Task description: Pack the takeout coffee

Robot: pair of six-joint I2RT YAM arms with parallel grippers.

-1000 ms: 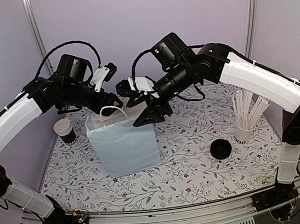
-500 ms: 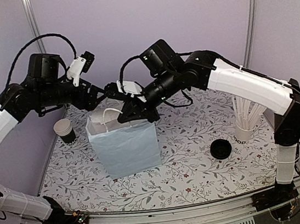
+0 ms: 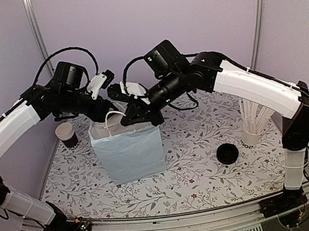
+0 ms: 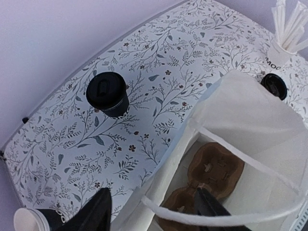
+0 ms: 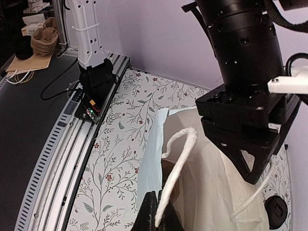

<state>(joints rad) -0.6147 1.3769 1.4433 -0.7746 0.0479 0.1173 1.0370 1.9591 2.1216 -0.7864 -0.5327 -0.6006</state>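
A stack of white-rimmed cups, black lower down, stands at the left, and a round black lid [image 3: 227, 154] lies apart at the right. Another black cup [image 4: 107, 94] with its lid on stands near the back wall. The pale-blue paper bag [image 3: 128, 153] stands upright with a brown cup carrier [image 4: 216, 168] on its bottom. My left gripper [image 4: 151, 211] is open astride the bag's [image 4: 250, 125] back rim, one finger outside, one inside, the cord handle between them. My right gripper [image 5: 159, 219] is shut on the bag's [image 5: 159, 154] cord handle.
A white cup of white straws [image 3: 252, 135] stands at the far right, close to the side wall. The left arm's wrist [image 5: 245, 106] hangs to the left of the bag's mouth. Purple walls enclose the table at the back and sides. The left arm's base [image 5: 94, 72] sits on the rail.
My right gripper came to the bag's handle and shut on it. My left gripper drew back and up, then returned to the bag's back rim, its jaws narrowing.
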